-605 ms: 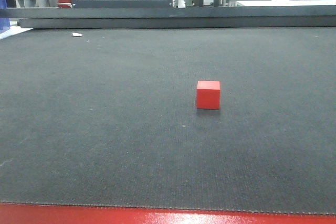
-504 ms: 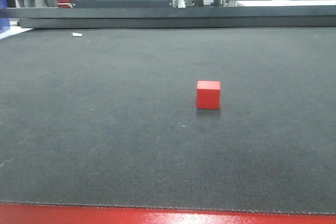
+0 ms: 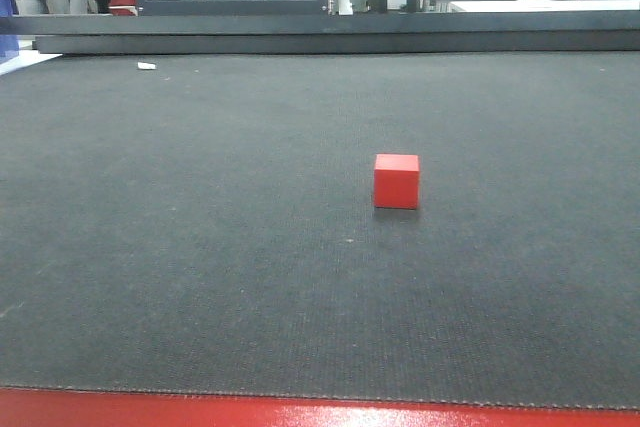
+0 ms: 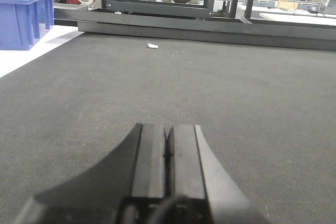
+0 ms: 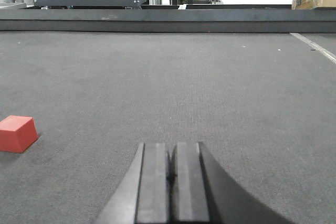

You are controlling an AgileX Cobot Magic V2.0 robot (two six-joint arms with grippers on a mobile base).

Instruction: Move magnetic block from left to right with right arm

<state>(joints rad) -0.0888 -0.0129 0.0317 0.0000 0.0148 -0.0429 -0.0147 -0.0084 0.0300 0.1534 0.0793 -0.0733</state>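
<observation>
The magnetic block (image 3: 397, 181), a small red cube, rests alone on the dark grey mat, a little right of centre in the front view. The right wrist view catches the same block (image 5: 17, 133) at its left edge, well left of and ahead of my right gripper (image 5: 170, 148). That gripper is shut, jaws pressed together with nothing between them. My left gripper (image 4: 168, 129) is shut and empty too, low over bare mat. Neither arm shows in the front view.
A blue plastic crate (image 4: 25, 16) stands on a white surface beyond the mat's far left corner. A small white scrap (image 3: 147, 66) lies near the far edge. A dark metal frame (image 3: 330, 22) borders the back, and a red strip (image 3: 320, 412) the front.
The block and both grippers have not moved. Only the people in the background at far left have shifted.
</observation>
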